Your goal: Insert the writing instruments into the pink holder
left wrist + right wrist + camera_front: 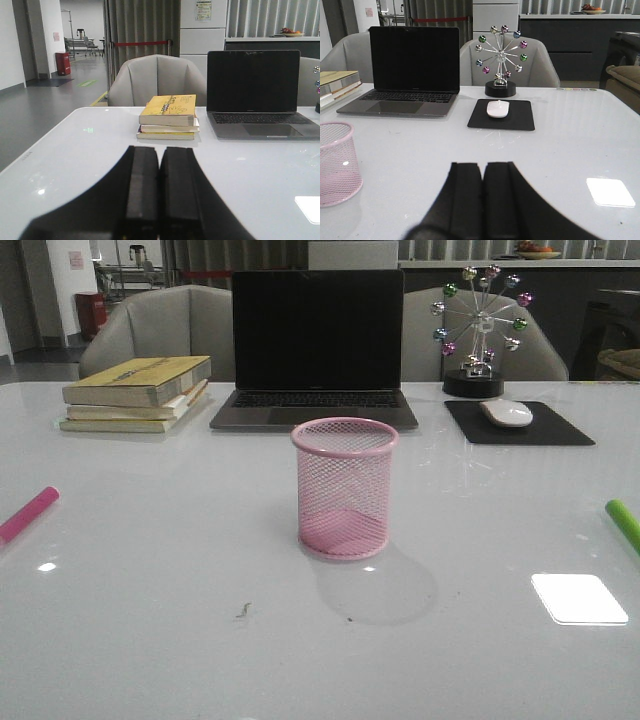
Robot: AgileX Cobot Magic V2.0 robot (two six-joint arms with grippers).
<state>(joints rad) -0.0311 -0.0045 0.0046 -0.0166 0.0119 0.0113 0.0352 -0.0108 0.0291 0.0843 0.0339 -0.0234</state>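
The pink holder (344, 488) stands upright and empty in the middle of the white table; the right wrist view shows part of it too (337, 163). A pink-magenta marker (28, 514) lies flat at the table's left edge. At the right edge lies the lime green marker (624, 523), partly cut off by the frame. Neither gripper shows in the front view. My left gripper (159, 152) is shut with nothing between its fingers, above bare table short of the books. My right gripper (483, 167) is shut and empty, to the right of the holder.
Behind the holder stands an open laptop (316, 345). Stacked books (138, 392) lie at the back left. A white mouse (507, 412) on a black pad and a ball-wheel ornament (481, 328) are at the back right. Grey chairs stand behind the table.
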